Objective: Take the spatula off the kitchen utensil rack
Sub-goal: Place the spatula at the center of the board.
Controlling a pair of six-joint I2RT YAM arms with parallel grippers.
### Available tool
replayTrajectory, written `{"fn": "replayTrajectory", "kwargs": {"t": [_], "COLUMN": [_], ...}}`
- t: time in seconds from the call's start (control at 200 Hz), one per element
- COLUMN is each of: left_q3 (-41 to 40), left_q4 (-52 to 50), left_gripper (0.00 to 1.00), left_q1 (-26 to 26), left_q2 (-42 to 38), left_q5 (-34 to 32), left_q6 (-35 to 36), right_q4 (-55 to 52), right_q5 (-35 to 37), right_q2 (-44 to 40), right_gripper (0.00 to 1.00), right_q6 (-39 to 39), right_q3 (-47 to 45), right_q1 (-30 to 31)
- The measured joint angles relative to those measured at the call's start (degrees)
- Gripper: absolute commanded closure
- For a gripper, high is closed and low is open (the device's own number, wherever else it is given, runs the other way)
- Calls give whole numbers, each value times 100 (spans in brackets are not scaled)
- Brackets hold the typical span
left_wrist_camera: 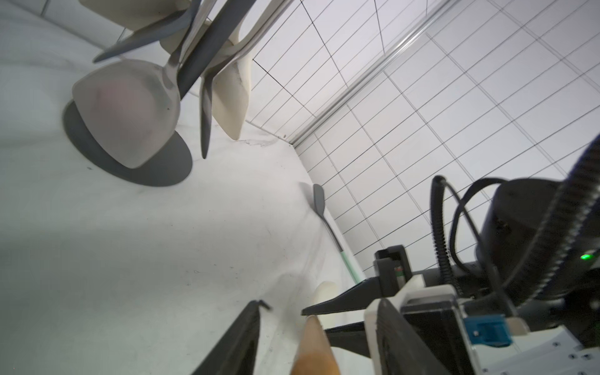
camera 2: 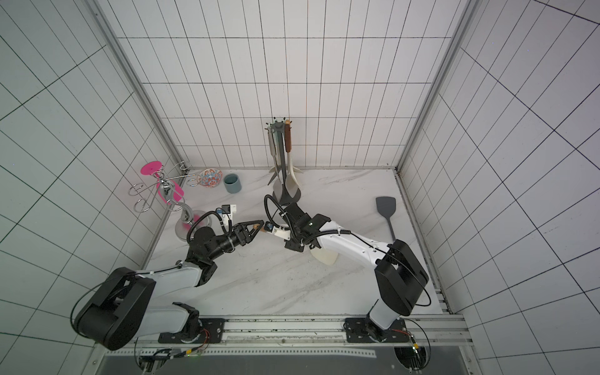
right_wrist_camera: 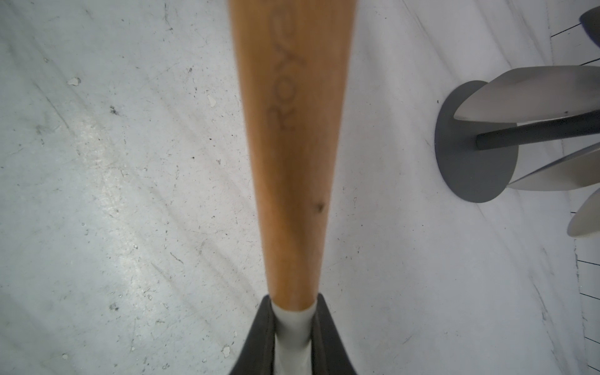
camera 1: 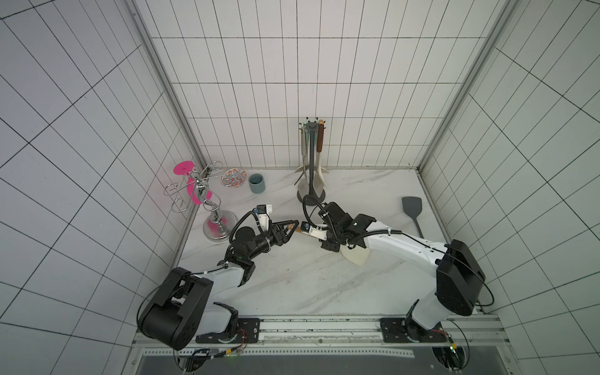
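Observation:
The spatula has a wooden handle (right_wrist_camera: 292, 130) and a cream head (camera 1: 355, 255). It hangs at a slant above the table, off the kitchen utensil rack (camera 1: 311, 156). My right gripper (right_wrist_camera: 293, 302) is shut on its pale neck, just below the wood. My left gripper (camera 1: 290, 229) is open around the free tip of the handle (left_wrist_camera: 315, 344). One of its fingers (left_wrist_camera: 246, 337) stands clear of the wood with a gap showing. The rack stands at the back wall on its round base (right_wrist_camera: 470, 146), with several other utensils hanging from its hooks.
A grey spatula (camera 1: 411, 209) lies flat near the right wall. At the back left stand a chrome wire-loop stand (camera 1: 216, 224) with a pink glass (camera 1: 183, 168), a patterned bowl (camera 1: 233, 177) and a blue-grey cup (camera 1: 256, 183). Tiled walls close three sides.

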Motion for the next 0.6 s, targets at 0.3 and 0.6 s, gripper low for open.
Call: {"fn": "replayTrajectory", "kwargs": {"t": [0.3, 0.6], "left_q3": [177, 186], "left_q4": [271, 439], "left_gripper": [100, 100], "left_q1": [33, 13], "left_q2": [343, 442], "left_q5": [173, 210], "left_q6": [-70, -229], "right_q4": [-138, -129], "right_q5": [127, 181], "right_q2": [-13, -260], "right_gripper": [100, 43], "right_q6": [-26, 656], "right_q3": [151, 160], "right_q1": [-4, 0]}}
